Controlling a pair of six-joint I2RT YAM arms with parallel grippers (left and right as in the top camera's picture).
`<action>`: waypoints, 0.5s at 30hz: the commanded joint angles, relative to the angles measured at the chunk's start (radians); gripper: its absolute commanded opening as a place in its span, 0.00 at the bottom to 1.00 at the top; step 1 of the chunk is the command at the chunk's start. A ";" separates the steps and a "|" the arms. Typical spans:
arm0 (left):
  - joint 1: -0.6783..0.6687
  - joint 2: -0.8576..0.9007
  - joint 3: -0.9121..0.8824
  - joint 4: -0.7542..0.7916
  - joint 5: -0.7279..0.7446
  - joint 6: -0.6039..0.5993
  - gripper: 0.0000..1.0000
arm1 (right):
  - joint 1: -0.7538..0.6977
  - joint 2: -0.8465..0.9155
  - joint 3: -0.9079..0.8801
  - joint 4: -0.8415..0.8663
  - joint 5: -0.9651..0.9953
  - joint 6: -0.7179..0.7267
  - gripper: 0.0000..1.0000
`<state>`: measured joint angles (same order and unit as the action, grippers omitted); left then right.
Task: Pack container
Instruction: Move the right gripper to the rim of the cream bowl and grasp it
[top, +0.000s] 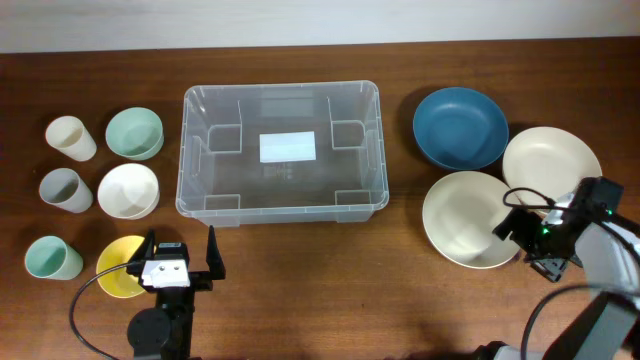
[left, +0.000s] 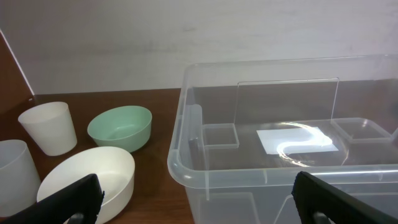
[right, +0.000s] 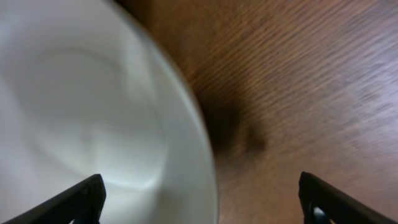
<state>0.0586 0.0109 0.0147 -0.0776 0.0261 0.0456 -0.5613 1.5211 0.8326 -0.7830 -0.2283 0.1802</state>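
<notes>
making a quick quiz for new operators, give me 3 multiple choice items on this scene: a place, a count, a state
1. Seen from the robot, where does the blue bowl sit relative to the container?
A. left of it B. right of it C. inside it
2. How many cups stand left of the container?
A. one B. three C. five
3. The left gripper is:
A. open, holding nothing B. shut on a cup C. shut on the container's rim

Key:
1. B: the overhead view shows it on the table past the container's right wall.
2. B: a cream cup, a grey cup and a teal cup.
3. A: its fingers stand wide apart, gripping nothing.
</notes>
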 joint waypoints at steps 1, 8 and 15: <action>0.004 -0.006 -0.006 -0.001 0.011 0.008 0.99 | 0.005 0.061 -0.010 0.008 -0.012 -0.007 0.93; 0.004 -0.006 -0.006 -0.001 0.011 0.008 0.99 | 0.005 0.113 -0.010 0.032 -0.012 0.006 0.69; 0.004 -0.006 -0.006 -0.001 0.012 0.008 0.99 | 0.005 0.113 -0.010 0.032 -0.016 0.045 0.21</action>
<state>0.0586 0.0109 0.0147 -0.0776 0.0261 0.0456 -0.5613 1.6226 0.8314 -0.7479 -0.2310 0.2050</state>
